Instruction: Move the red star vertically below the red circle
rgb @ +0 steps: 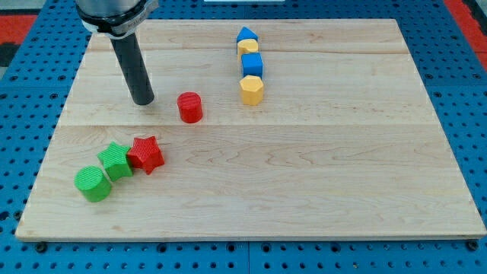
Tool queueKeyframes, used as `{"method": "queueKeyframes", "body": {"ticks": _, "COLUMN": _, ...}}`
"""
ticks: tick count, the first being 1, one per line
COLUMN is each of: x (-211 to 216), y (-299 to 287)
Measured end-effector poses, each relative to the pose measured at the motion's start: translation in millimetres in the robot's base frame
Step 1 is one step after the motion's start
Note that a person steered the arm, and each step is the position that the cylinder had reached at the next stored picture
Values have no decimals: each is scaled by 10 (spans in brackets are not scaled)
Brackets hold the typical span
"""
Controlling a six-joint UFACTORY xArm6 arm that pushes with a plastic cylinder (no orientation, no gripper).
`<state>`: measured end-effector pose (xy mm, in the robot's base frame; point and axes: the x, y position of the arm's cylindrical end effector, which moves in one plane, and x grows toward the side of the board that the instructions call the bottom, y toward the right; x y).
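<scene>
The red star [146, 154] lies at the view's lower left, touching a green star [116, 160] on its left. The red circle [190, 107] stands up and to the right of the red star, near the board's middle left. My tip [143, 100] rests on the board just left of the red circle, with a small gap between them, and well above the red star.
A green circle [93, 183] sits lower left of the green star. A column of blocks stands at the view's top middle: a blue one [246, 34], a yellow one [248, 46], a blue cube [252, 64] and a yellow hexagon [252, 89]. The wooden board [342, 167] ends at a blue pegboard.
</scene>
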<state>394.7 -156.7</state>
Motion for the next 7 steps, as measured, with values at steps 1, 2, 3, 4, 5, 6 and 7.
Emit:
{"method": "queueKeyframes", "body": {"ticks": 1, "x": 248, "y": 527}}
{"method": "queueKeyframes", "body": {"ticks": 2, "x": 321, "y": 760}}
{"method": "queueKeyframes", "body": {"ticks": 3, "x": 321, "y": 769}}
{"method": "queueKeyframes", "body": {"ticks": 4, "x": 321, "y": 960}}
{"method": "queueKeyframes", "body": {"ticks": 5, "x": 320, "y": 1185}}
{"method": "queueKeyframes", "body": {"ticks": 6, "x": 320, "y": 1185}}
{"method": "queueKeyframes", "body": {"ticks": 7, "x": 339, "y": 1269}}
